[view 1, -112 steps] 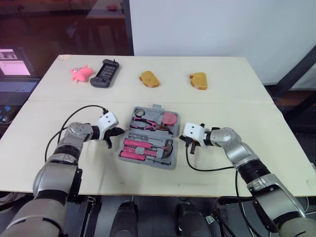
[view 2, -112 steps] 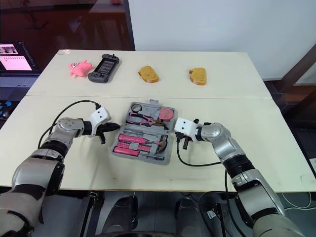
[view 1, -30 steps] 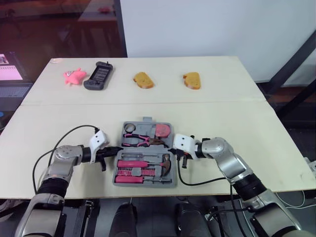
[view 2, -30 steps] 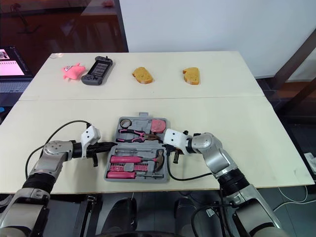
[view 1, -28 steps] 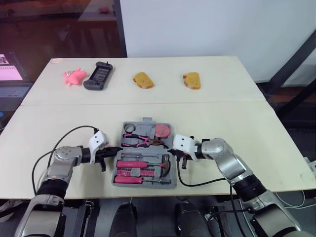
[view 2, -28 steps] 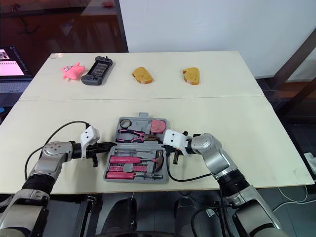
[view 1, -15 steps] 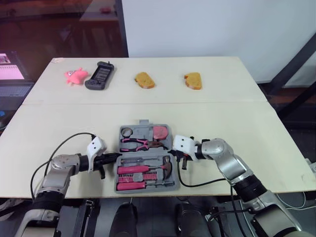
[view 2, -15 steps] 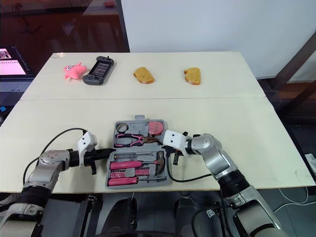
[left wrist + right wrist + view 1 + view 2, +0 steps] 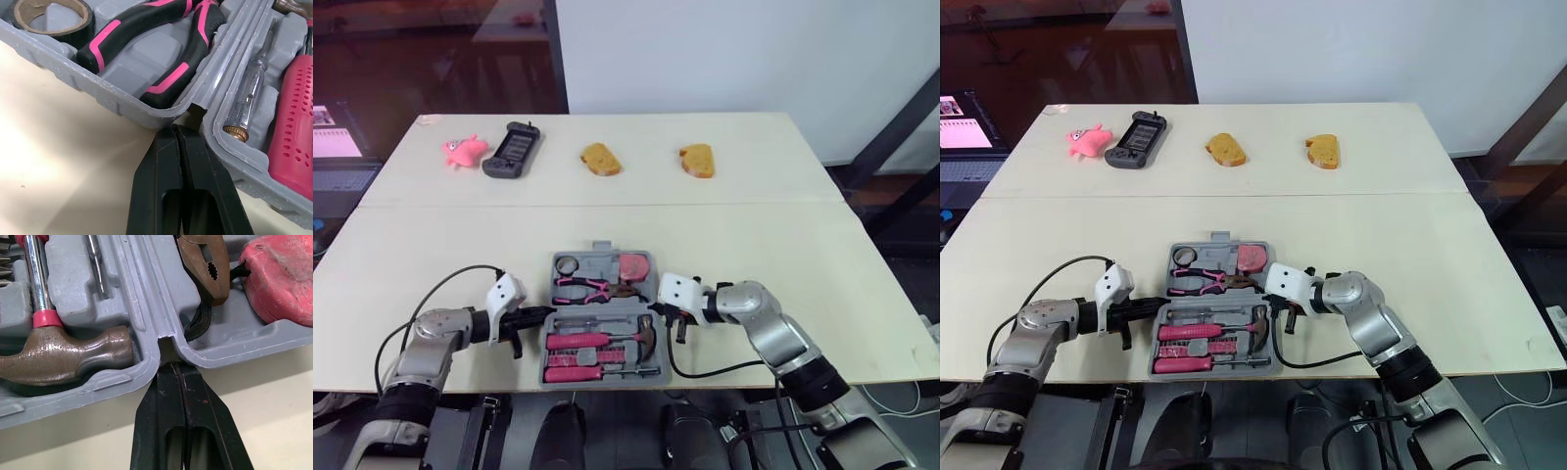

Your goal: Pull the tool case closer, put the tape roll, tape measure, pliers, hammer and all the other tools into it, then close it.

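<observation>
Grey plastic is what sits closest to you: the tool case [image 9: 112,95] lies open and flat by the near edge of the table [image 9: 754,245], between the two arms. Its near half holds the hammer [image 9: 63,357], with the head toward the right arm, and a pink-handled screwdriver and a pink row of bits lying lengthwise beside it. A clear-bodied tester screwdriver [image 9: 249,98] rests in its slot right next to the hinge.

At the hinge line you have one gripper on each side. The left gripper [image 9: 177,134] has its black fingers [image 9: 156,186] clenched flat together, the tips touching the notch where the two halves meet. The right gripper [image 9: 176,368] matches it on the opposite side, pads pressed together and tips against the hinge notch, between the hammer head and the pliers' nose. Neither one grasps anything.

Beyond the hinge, the far half carries the tape roll [image 9: 51,17] in the left corner, the pliers [image 9: 151,44] in the middle and the red tape measure [image 9: 281,279] on the right.

Well apart, along the table's far edge, you can see a pink toy [image 9: 463,150], a dark handheld controller [image 9: 511,150] and two pieces of bread [image 9: 600,159] [image 9: 697,160].
</observation>
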`<state>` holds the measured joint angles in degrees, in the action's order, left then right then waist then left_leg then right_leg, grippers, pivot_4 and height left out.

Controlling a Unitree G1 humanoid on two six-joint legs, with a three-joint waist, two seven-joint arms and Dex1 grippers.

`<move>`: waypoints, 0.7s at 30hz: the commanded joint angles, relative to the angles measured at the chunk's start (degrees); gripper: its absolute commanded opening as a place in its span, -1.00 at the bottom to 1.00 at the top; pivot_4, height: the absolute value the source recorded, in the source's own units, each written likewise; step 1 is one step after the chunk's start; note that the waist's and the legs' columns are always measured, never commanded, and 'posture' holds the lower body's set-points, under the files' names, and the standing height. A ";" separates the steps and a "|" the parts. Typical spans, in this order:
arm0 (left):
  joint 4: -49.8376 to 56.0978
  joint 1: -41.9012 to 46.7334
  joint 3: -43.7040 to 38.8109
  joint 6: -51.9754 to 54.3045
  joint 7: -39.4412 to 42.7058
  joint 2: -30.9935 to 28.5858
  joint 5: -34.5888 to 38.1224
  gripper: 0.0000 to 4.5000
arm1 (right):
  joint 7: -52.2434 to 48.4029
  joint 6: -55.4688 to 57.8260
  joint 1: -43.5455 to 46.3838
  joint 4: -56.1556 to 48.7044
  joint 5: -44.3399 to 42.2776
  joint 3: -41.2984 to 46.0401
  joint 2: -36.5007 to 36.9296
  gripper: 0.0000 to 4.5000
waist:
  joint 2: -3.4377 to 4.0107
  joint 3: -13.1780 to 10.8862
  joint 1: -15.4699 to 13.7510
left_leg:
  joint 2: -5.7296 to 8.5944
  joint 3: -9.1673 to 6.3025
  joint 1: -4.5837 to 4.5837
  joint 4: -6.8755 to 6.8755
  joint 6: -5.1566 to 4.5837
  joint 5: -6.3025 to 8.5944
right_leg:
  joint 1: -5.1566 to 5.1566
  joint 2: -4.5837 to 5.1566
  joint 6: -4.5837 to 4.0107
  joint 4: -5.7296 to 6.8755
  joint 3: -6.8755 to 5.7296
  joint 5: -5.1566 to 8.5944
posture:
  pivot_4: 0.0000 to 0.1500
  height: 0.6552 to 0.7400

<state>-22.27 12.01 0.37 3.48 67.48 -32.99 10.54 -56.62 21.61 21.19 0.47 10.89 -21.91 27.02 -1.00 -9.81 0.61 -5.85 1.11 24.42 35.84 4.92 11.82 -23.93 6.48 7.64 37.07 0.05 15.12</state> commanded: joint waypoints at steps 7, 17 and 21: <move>0.62 -0.62 3.32 -0.05 0.49 1.30 -0.90 -0.97 | -1.36 -0.13 -0.50 -2.27 -2.05 -1.96 -0.82 -1.00 | 0.00 0.00 0.00 | 0.00 0.00 0.00 0.01 0.00 0.00 | 0.01 0.00 0.00 0.00 0.00 0.00 | 1.00 0.54; -2.72 0.70 -2.59 -1.56 -1.92 -2.44 0.90 -0.97 | 1.07 -3.91 -1.26 0.26 -1.35 3.23 5.73 -1.00 | 0.00 0.00 -0.23 | 0.00 0.00 0.01 0.01 0.00 0.00 | 0.02 0.01 0.00 0.00 0.00 0.00 | 1.00 0.54; 0.24 -2.21 -6.01 -1.10 -0.66 -5.13 4.53 -0.97 | -1.22 2.74 -1.14 -4.39 -7.90 8.17 7.54 -1.00 | 0.00 -0.02 0.28 | 0.00 0.00 0.01 -0.01 0.00 0.00 | -0.03 0.01 -0.01 0.00 0.00 0.00 | 1.00 0.54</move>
<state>-24.12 10.65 -3.20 2.36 66.21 -37.03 13.08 -56.88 22.10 19.40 -0.11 6.04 -16.55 34.15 -1.00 -9.83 0.88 -5.86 1.11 24.45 35.79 4.92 11.82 -24.03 6.49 7.63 37.08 0.06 15.12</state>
